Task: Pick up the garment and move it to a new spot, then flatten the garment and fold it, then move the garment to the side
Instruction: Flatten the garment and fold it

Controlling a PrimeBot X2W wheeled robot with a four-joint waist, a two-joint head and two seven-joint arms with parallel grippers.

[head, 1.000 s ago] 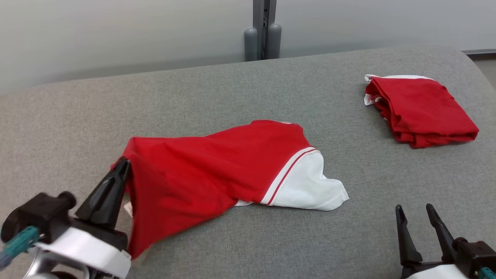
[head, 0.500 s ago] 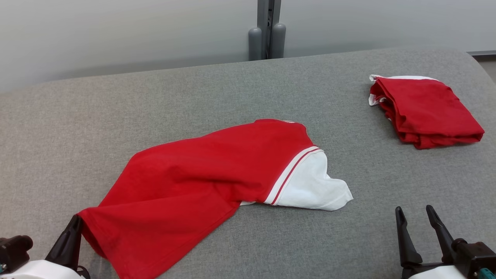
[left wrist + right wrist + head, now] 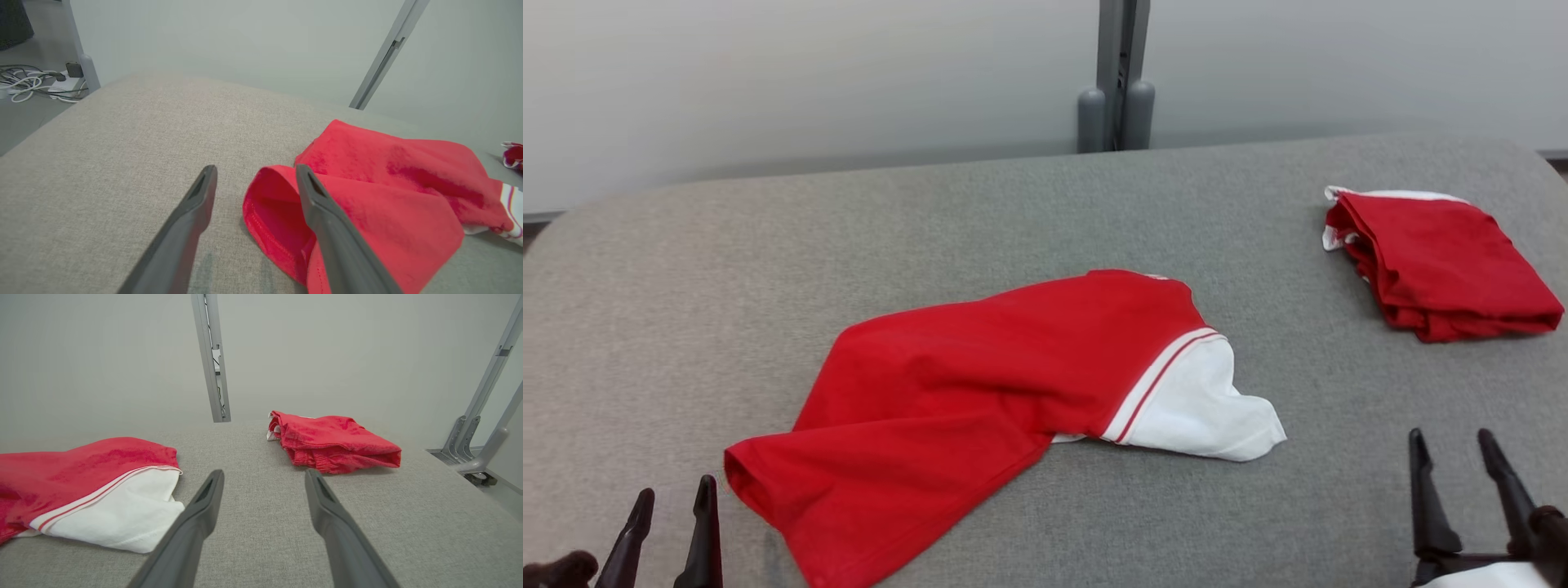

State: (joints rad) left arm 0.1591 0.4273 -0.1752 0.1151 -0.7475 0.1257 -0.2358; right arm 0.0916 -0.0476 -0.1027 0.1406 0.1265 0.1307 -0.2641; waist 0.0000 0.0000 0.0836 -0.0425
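Observation:
A red garment (image 3: 980,376) with a white, red-striped end (image 3: 1201,404) lies crumpled across the middle of the grey padded table (image 3: 1013,204). Its red hem (image 3: 278,228) reaches toward the near left corner. My left gripper (image 3: 674,498) stands open at the lower left, just left of that hem, with nothing between its fingers (image 3: 322,220). In the left wrist view the right finger overlaps the hem's opening. My right gripper (image 3: 1454,445) is open at the lower right, apart from the white end (image 3: 122,510).
A second red garment (image 3: 1441,265), folded, lies at the table's far right (image 3: 335,443). A grey post (image 3: 1119,73) stands behind the table against the pale wall. Cables (image 3: 28,81) lie on the floor past the left edge.
My left gripper has let go of the red hem, opened and drawn back to the lower left. The hem now lies on the table. The head camera has shifted, moving everything down and right.

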